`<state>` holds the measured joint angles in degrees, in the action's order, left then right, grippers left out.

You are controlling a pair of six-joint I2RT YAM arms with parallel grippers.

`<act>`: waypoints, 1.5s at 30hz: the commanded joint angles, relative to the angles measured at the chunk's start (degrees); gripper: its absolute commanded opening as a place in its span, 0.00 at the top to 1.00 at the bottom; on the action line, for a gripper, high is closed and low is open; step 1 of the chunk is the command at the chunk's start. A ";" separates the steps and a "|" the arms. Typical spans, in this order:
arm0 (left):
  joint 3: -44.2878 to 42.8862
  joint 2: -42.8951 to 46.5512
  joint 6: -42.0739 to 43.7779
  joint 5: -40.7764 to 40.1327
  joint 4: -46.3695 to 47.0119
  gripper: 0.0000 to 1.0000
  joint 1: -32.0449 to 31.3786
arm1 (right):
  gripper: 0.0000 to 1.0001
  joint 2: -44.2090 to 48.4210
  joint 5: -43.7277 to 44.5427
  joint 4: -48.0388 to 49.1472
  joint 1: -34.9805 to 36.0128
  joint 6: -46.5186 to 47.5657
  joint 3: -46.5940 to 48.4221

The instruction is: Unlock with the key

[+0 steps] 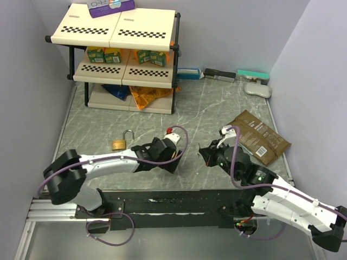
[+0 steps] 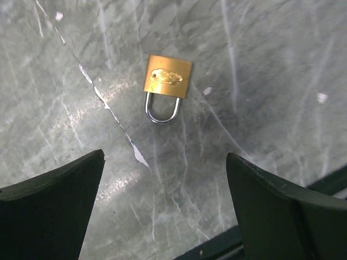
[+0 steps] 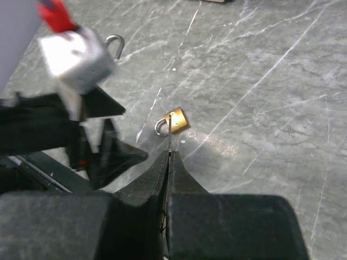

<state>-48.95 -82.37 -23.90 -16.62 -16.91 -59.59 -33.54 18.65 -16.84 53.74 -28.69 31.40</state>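
The smaller brass padlock (image 2: pixel 167 77) lies flat on the marble table with its shackle closed. It is ahead of my left gripper (image 2: pixel 165 157), which is open and empty above the table. My right gripper (image 3: pixel 169 154) is shut on the key (image 3: pixel 169 132). The key's slim dark blade sticks out past the fingertips towards the same padlock (image 3: pixel 176 119) and is apart from it. The larger brass padlock (image 1: pixel 121 142) lies to the left with its shackle open. In the top view, the left gripper (image 1: pixel 174 161) and right gripper (image 1: pixel 204 154) face each other. The key is too small to see there.
A three-tier shelf rack (image 1: pixel 122 51) with small boxes and snack bags stands at the back left. A brown packet (image 1: pixel 260 136) lies behind my right arm. Flat boxes (image 1: pixel 219 74) and a white object (image 1: pixel 257 89) line the back wall.
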 commanded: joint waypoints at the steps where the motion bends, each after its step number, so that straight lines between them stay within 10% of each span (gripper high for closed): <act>1: -0.53 -4.01 -4.05 -3.94 2.41 0.01 -0.26 | 1.00 2.07 -0.72 -3.81 -0.03 0.21 5.95; 21: -4.65 -17.21 -2.46 -15.02 1.97 0.01 2.71 | 1.00 2.69 -1.78 -5.39 -0.03 -3.04 4.46; 45: -4.85 -15.72 -9.14 -8.34 -5.77 0.01 7.21 | 1.00 2.34 -1.78 -3.46 -0.03 -1.99 4.81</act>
<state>-56.14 -99.33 -30.98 -27.27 -16.43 -52.66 -31.92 16.86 -21.91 53.74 -30.59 35.92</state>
